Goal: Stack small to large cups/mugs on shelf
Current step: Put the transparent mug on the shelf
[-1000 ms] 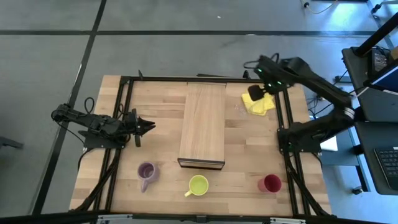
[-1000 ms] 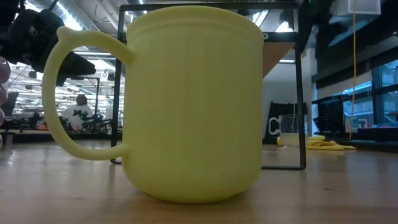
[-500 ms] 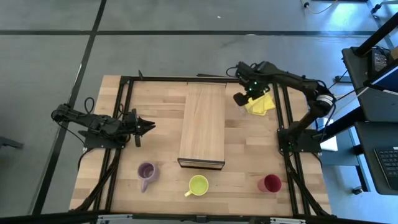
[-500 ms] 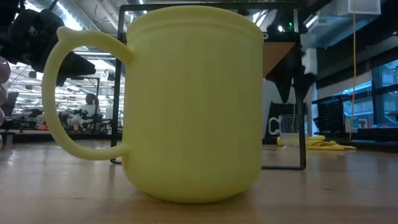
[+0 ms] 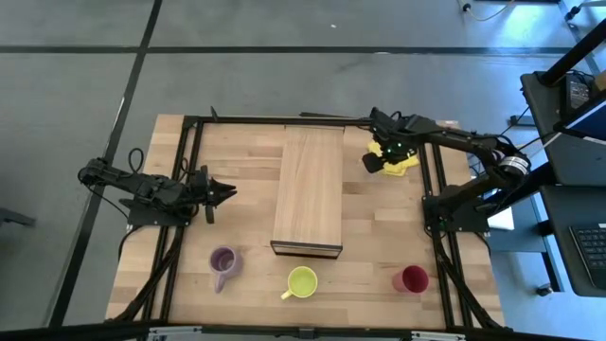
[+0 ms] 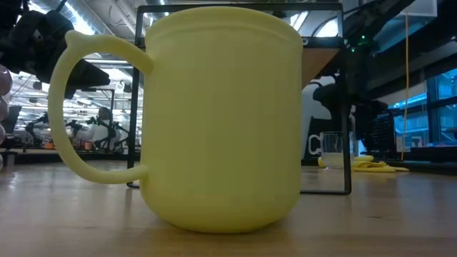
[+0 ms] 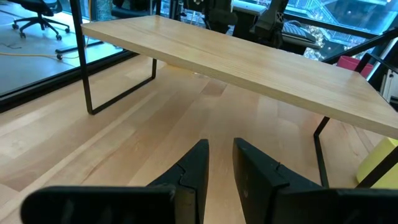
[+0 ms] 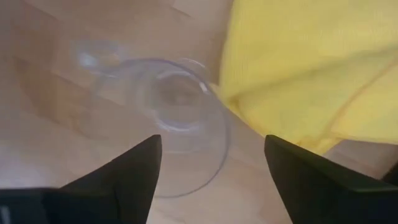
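Right gripper [image 5: 376,161]: fingers spread wide, poised directly over the clear glass cup [image 8: 163,118] near the table's far right corner, presumably lining up to take the smallest cup first. Glass stands upright, its rim touching the yellow cloth [image 8: 298,68].

Left gripper [image 5: 227,190]: waiting at the table's left edge, fingers nearly together, holding nothing.

Shelf [image 5: 310,189]: mid-table, running front to back, nothing on it yet.

Purple mug [image 5: 223,261], yellow-green mug [image 5: 302,281], red cup [image 5: 413,278]: spaced along the table's near edge, upright, untouched.
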You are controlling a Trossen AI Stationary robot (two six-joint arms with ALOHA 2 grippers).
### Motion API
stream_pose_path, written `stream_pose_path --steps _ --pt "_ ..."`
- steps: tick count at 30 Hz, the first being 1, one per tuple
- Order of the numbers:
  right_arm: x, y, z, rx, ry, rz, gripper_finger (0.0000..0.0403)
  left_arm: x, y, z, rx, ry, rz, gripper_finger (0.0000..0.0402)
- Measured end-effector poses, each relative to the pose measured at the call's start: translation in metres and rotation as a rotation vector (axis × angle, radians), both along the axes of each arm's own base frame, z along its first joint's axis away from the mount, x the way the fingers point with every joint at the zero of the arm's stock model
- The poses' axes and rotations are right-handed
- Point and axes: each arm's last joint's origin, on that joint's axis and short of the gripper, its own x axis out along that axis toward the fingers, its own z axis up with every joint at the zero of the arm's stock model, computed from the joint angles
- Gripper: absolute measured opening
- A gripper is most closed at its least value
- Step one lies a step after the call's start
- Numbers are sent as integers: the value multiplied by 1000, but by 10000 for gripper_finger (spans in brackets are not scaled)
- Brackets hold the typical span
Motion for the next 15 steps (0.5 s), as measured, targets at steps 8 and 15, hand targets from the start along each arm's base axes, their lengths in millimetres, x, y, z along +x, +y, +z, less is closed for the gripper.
stream_pose_path --steps 8,15 --pt "2 -2 -12 -44 -54 -25 211 0 0 0 0 0 0 68" --pt "3 -2 -11 -49 -53 1 75 0 0 0 0 0 0 68"
